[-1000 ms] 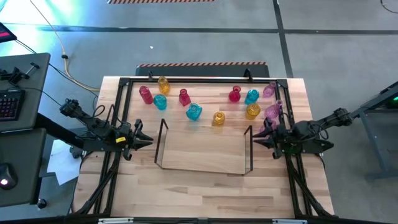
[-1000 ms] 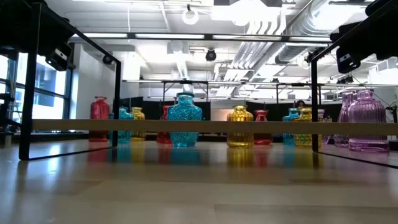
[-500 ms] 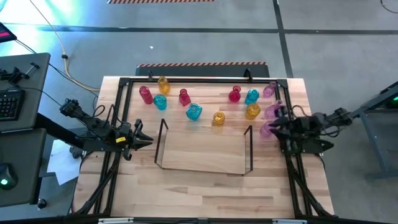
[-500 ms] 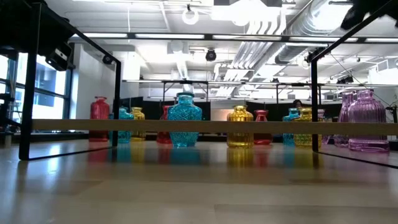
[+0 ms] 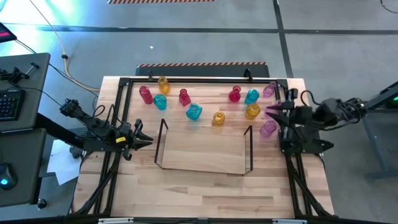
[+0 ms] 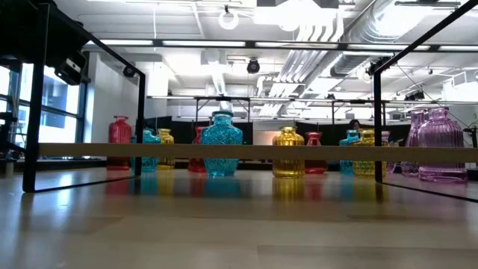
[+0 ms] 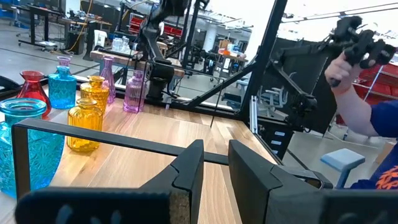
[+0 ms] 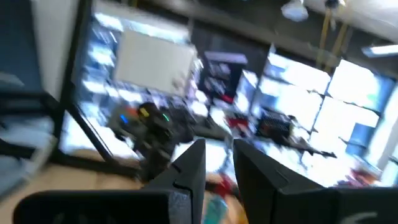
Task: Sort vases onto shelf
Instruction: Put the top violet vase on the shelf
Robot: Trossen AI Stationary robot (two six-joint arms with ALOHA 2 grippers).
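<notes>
Several small glass vases stand upright on their bases along the table's far part: red (image 5: 145,94), yellow (image 5: 163,84), cyan (image 5: 194,112), yellow (image 5: 218,118), cyan (image 5: 252,96) and purple (image 5: 268,128). In front of them lies the shelf (image 5: 202,163), a wooden board with dark upright frames at both short ends. My left gripper (image 5: 151,140) waits level beside the shelf's left end, open by a narrow gap (image 7: 216,155). My right gripper (image 5: 272,108) hangs raised above the purple vases at the right, also open by a narrow gap (image 8: 219,155). Neither holds anything.
A black metal frame (image 5: 124,81) runs around the wooden table (image 5: 199,186). A desk with a keyboard (image 5: 9,102) stands off the table's left side. In the left wrist view a person's hand (image 7: 345,62) holds a device beyond the table's right side.
My right gripper has risen from beside the shelf's right end to well above the table and has rolled about its own axis. In the low view it has left the picture at the top right. The vases and the shelf have stayed put.
</notes>
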